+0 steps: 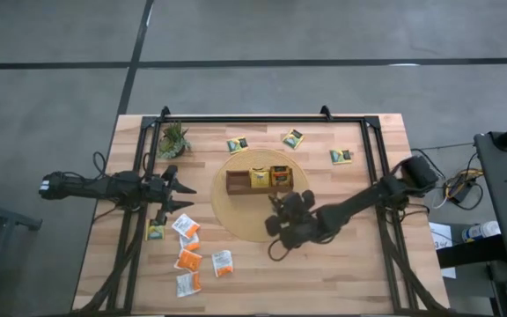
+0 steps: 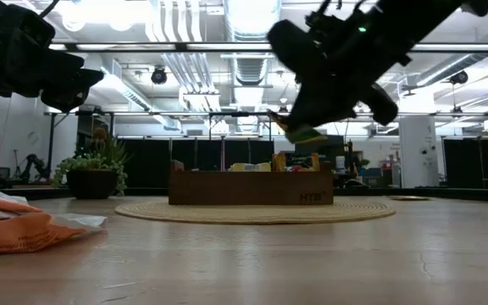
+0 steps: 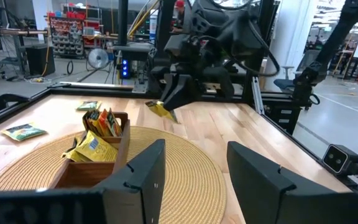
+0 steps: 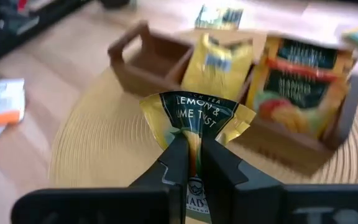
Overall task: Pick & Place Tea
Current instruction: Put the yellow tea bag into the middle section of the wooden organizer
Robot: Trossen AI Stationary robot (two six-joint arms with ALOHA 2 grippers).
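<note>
My right gripper [image 4: 192, 152] is shut on a yellow tea sachet [image 4: 194, 118] printed with lemon and lime. It hovers over the round woven mat [image 1: 236, 220], on the near side of the brown divided tray [image 1: 236, 182]. Two of the tray's compartments hold upright sachets [image 1: 269, 177]; its left one is bare. More tea lies flat on the table: several orange and white sachets near the left [image 1: 188, 259], and three yellow-dark ones beyond the mat [image 1: 292, 137]. My left gripper [image 1: 181, 189] waits open at the table's left, level, touching nothing. My right gripper pinches the yellow sachet by its lower middle [image 4: 194, 142] between its two fingers [image 4: 173, 165]. The packet creases there and fans out beyond the fingertips. The fingers slant downward toward the tray from the near right. The sachet [image 2: 299, 131] is lifted clear of the mat.
A small potted plant [image 1: 172, 141] stands at the far left corner. A black frame [image 1: 262, 118] runs around the table top. The woven mat's near half [image 2: 252, 212] lies bare below the right gripper.
</note>
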